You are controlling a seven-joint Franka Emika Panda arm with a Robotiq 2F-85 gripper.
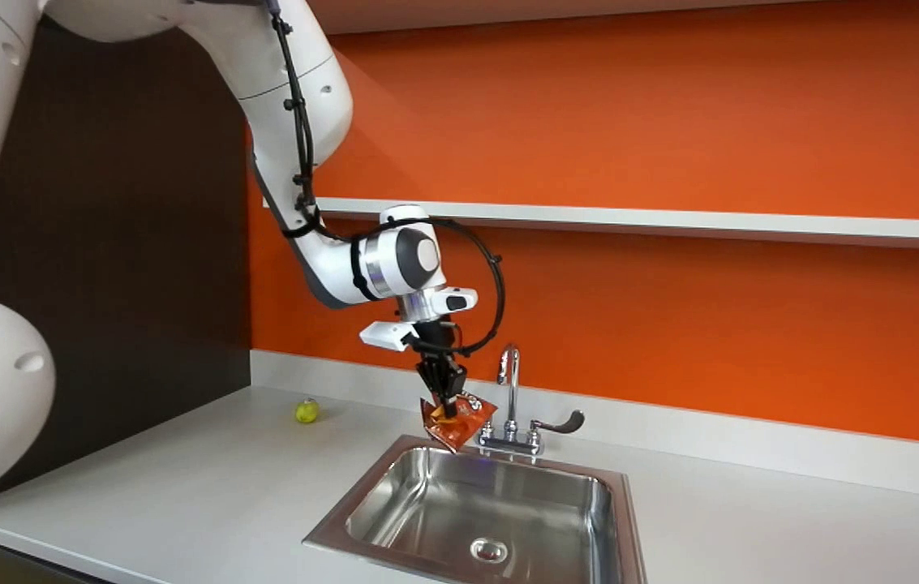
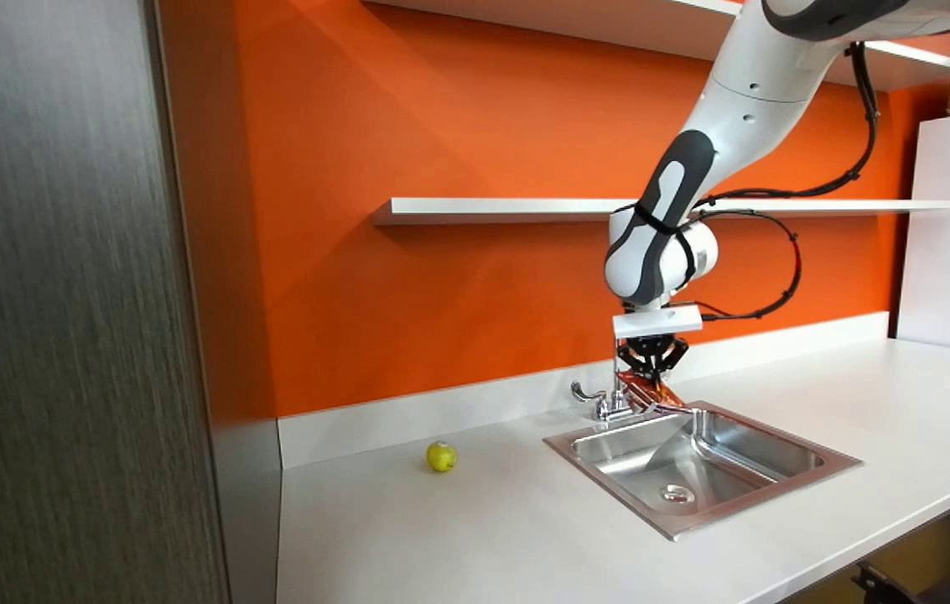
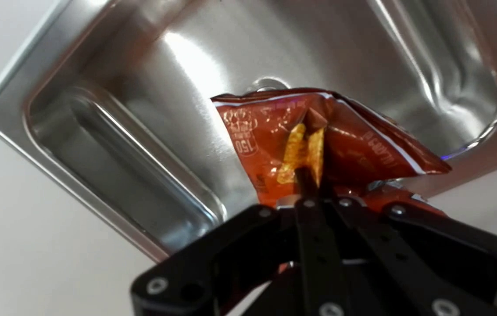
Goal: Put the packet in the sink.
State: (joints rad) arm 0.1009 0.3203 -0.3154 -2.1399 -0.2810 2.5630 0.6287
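Panel [image 2: 64, 319], counter [image 2: 458, 537], sink [image 2: 722, 480] (orange wall [image 2: 441, 294])

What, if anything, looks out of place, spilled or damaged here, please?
Nothing stands out: I see no spill or clear damage. The packet is creased and tilted, but that seems natural with the pincer pinching it near the faucet.

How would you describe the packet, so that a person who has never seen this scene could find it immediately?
Find the steel sink set into the pale counter. Near the chrome faucet at its edge, the black gripper pinches the packet. Unlike the chrome faucet or the plain orange wall, the packet is crinkled, red-orange and printed with light markings.
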